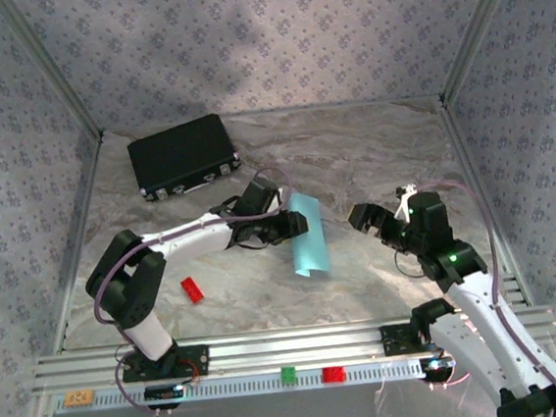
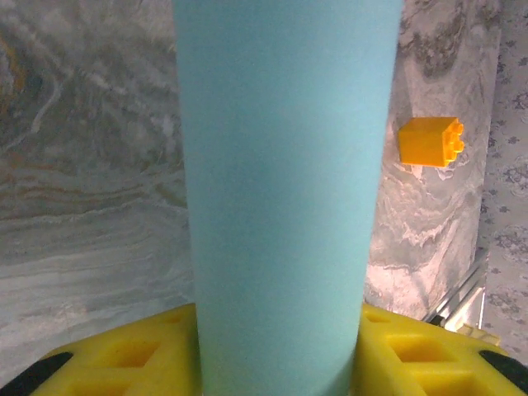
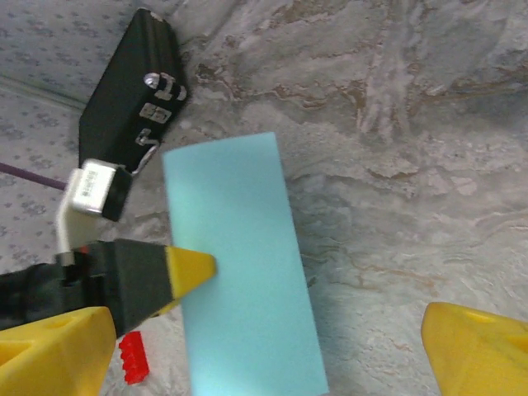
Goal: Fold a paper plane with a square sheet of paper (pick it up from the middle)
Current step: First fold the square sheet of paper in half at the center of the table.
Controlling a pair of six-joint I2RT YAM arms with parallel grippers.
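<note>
- The left fingers are clamped on the square sheet of paper. It runs between them bowed into a narrow arch, near the middle of the table.
- Squeezed from both sides, the sheet looks doubled over. I judge this grip at its middle is meant to start the plane's centre crease.
- The right fingers stand wide apart just right of the sheet, holding nothing, probably ready to press or steady the fold.
- The black case at the back and the red brick on the left lie well apart from the sheet, out of the way of the folding.
- No plane yet: 1 fold at most.
</note>
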